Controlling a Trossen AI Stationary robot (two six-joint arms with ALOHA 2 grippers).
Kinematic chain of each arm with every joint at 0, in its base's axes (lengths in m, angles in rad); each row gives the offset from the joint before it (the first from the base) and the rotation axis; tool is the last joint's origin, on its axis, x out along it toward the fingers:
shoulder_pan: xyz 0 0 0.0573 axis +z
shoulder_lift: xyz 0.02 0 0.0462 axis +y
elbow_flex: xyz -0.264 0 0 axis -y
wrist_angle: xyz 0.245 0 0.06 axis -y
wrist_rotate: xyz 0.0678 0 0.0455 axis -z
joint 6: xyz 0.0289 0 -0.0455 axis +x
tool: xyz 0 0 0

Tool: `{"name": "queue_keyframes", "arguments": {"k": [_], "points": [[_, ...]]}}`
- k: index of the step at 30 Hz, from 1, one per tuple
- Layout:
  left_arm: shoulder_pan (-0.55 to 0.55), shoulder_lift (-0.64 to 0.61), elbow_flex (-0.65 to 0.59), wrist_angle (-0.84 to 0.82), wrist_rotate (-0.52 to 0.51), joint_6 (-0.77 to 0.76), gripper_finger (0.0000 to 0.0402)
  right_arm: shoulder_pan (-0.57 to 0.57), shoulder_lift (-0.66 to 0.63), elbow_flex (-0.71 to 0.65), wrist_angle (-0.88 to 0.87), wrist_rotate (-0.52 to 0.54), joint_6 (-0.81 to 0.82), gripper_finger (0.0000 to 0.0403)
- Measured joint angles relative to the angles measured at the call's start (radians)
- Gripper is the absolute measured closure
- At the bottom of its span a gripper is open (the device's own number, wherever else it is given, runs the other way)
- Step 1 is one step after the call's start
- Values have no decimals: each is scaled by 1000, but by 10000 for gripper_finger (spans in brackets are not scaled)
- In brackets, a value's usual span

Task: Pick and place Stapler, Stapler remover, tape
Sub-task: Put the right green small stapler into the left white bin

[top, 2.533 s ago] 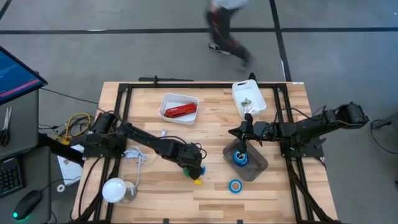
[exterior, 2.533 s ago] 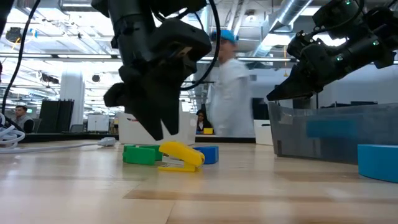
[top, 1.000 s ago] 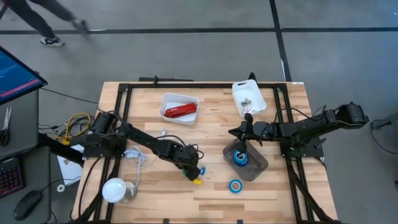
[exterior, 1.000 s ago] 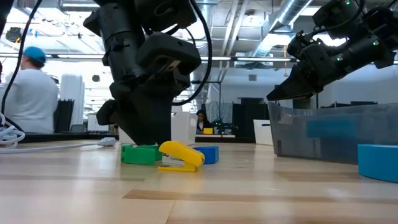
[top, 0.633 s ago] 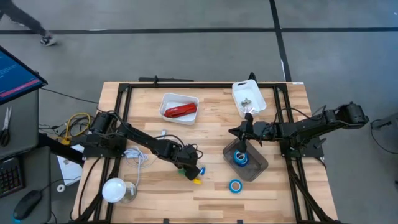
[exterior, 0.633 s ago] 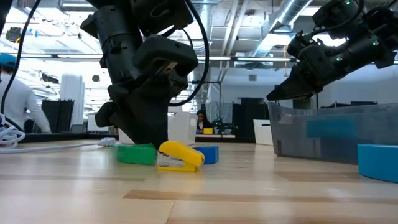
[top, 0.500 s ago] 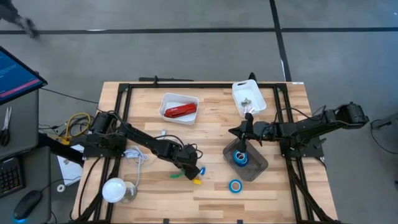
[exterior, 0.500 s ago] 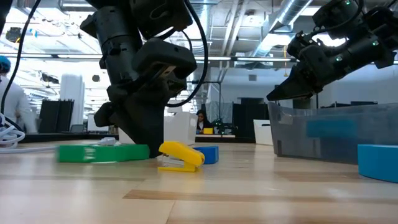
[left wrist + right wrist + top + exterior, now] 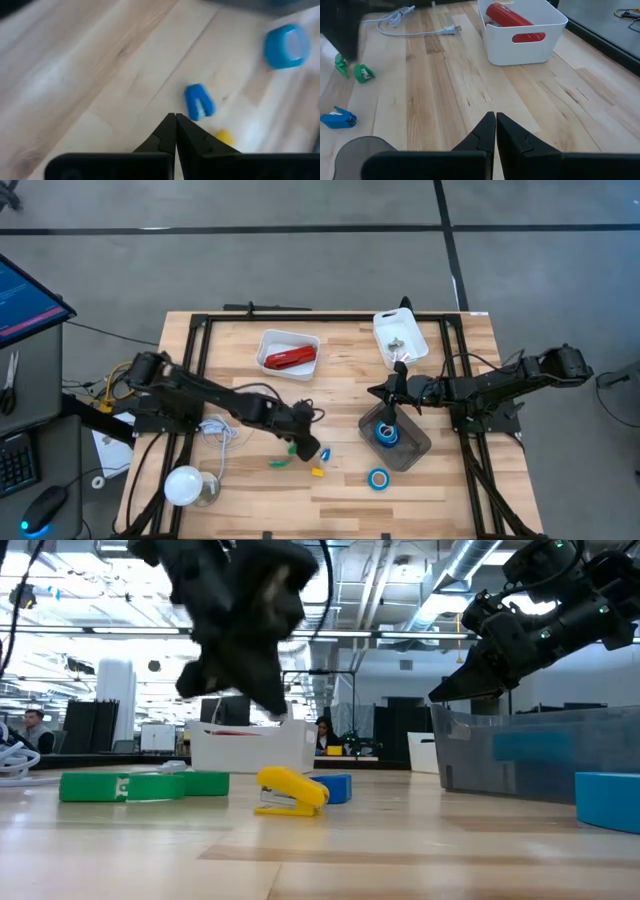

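The red stapler point(image 9: 290, 358) lies in a white bin point(image 9: 268, 340) at the far side, also in the right wrist view point(image 9: 507, 15). One blue tape roll point(image 9: 385, 433) sits in a grey bin point(image 9: 415, 445); another point(image 9: 378, 478) lies on the table. Four small pieces lie near the middle: two green point(image 9: 280, 463), one blue point(image 9: 199, 101) and a yellow point(image 9: 317, 472) mini stapler. My left gripper point(image 9: 175, 117) is shut, holds nothing, and hangs above these pieces. My right gripper point(image 9: 495, 117) is shut with nothing in it, above the grey bin's far edge.
A second white bin point(image 9: 400, 338) with a small item stands at the far right. A white cable point(image 9: 215, 428) and a white dome-shaped object point(image 9: 183, 485) lie at the left. Black frame rails point(image 9: 200, 380) border the table.
My left gripper has shut beside a green piece without taking hold of it. The green piece has slid along the table toward the left edge, clear of the fingers. The gripper has then risen, with nothing in it. The yellow and blue pieces have stayed put.
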State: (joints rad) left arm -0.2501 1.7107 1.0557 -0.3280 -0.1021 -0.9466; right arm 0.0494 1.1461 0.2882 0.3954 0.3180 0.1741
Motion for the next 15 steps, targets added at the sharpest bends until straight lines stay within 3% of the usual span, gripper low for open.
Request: {"name": "queue_keyframes", "arguments": {"k": [6, 8, 12, 15], "points": [[-37, -95, 2, -75, 21, -6, 400, 0, 0, 0, 0, 0, 0, 395], [-64, -101, 3, -104, -23, -35, 401, 0, 0, 0, 0, 0, 0, 395], [-114, -68, 71, -229, -128, -63, 401, -1, 0, 0, 0, 0, 0, 395], [-121, -19, 166, -381, -132, -73, 401, -12, 0, 0, 1, 0, 1, 395]]}}
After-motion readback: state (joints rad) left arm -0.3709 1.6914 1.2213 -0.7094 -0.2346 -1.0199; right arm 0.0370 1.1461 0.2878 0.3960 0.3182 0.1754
